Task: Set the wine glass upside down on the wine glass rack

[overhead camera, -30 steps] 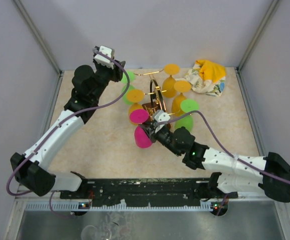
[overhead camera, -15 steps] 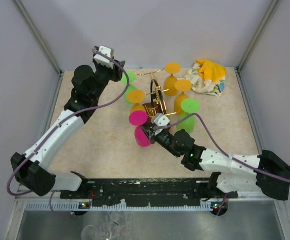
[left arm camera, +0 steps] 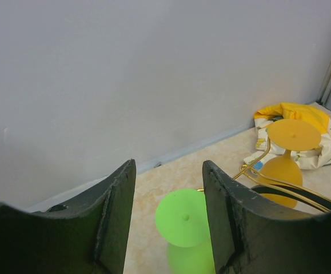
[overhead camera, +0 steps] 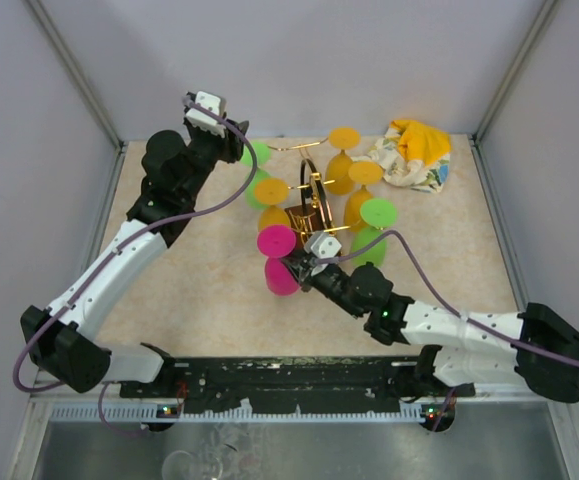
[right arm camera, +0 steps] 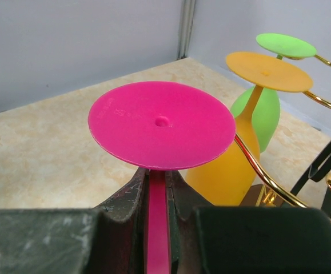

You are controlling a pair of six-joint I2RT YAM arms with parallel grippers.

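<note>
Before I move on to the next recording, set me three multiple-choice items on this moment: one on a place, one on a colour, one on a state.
1. Where does the crumpled cloth lie on the table?
A. far right corner
B. near left corner
C. dead centre

2. What colour is the wine glass held by the right fingers?
A. green
B. orange
C. pink

3. How do the left fingers stand?
A. shut on a stem
B. open, holding nothing
C. out of view

Answers:
1 A: the top view shows the cloth bunched at the back right of the table.
2 C: the right wrist view shows a pink stem pinched, with a pink foot above it.
3 B: the left wrist view shows a wide gap between them, gripping nothing.
</note>
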